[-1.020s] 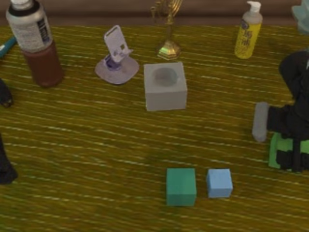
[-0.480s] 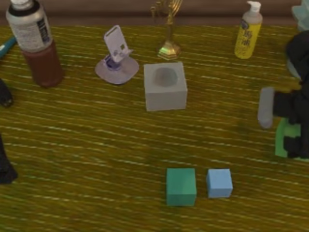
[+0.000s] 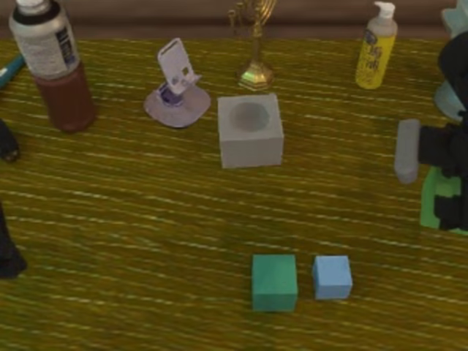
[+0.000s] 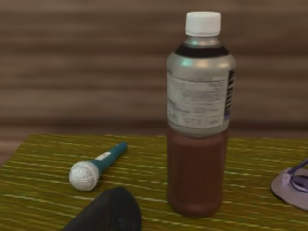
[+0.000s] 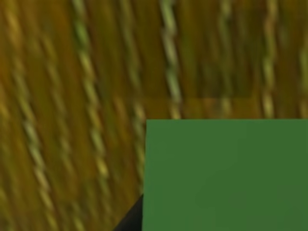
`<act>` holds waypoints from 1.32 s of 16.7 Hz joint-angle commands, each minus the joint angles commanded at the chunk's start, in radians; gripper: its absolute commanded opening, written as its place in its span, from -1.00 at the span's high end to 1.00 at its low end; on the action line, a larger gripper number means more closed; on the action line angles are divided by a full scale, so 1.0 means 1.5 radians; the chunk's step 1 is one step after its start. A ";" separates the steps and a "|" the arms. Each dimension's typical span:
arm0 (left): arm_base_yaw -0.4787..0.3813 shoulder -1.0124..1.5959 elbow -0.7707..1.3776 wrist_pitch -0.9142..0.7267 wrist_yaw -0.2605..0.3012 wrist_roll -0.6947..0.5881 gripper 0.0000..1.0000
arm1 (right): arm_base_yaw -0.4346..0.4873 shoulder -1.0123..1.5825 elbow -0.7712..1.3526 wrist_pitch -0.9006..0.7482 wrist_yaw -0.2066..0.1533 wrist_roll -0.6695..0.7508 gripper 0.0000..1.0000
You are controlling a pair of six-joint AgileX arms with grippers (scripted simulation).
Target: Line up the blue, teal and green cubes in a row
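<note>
The right tool (image 3: 447, 191) is at the right edge of the tabletop (image 3: 131, 219), and it grips the big bright green cube (image 3: 431, 199). In the right wrist view that green cube (image 5: 226, 173) fills much of the picture, with the yellow-green woven cloth behind it. I cannot tell if the cube touches the cloth.

The dark teal cube (image 3: 274, 281) and the small light blue cube (image 3: 332, 277) sit side by side near the front middle, close together but not touching. They are well apart from the green cube.

A grey block with a round dent (image 3: 250, 130) stands farther back.

The left arm is parked at the left edge; I cannot tell if its tool is open or closed.
</note>
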 joint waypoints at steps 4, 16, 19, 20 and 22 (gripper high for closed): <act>0.000 0.000 0.000 0.000 0.000 0.000 -1.00 | 0.070 0.055 0.074 -0.039 0.000 0.041 1.00; 0.000 0.000 0.000 0.000 0.000 0.000 -1.00 | 0.506 0.346 0.613 -0.263 0.003 0.333 1.00; 0.000 0.000 0.000 0.000 0.000 0.000 -1.00 | 0.540 0.365 0.647 -0.278 0.005 0.361 1.00; 0.000 0.000 0.000 0.000 0.000 0.000 -1.00 | 0.540 0.365 0.647 -0.278 0.005 0.361 1.00; 0.000 0.000 0.000 0.000 0.000 0.000 -1.00 | 0.540 0.365 0.647 -0.278 0.005 0.361 1.00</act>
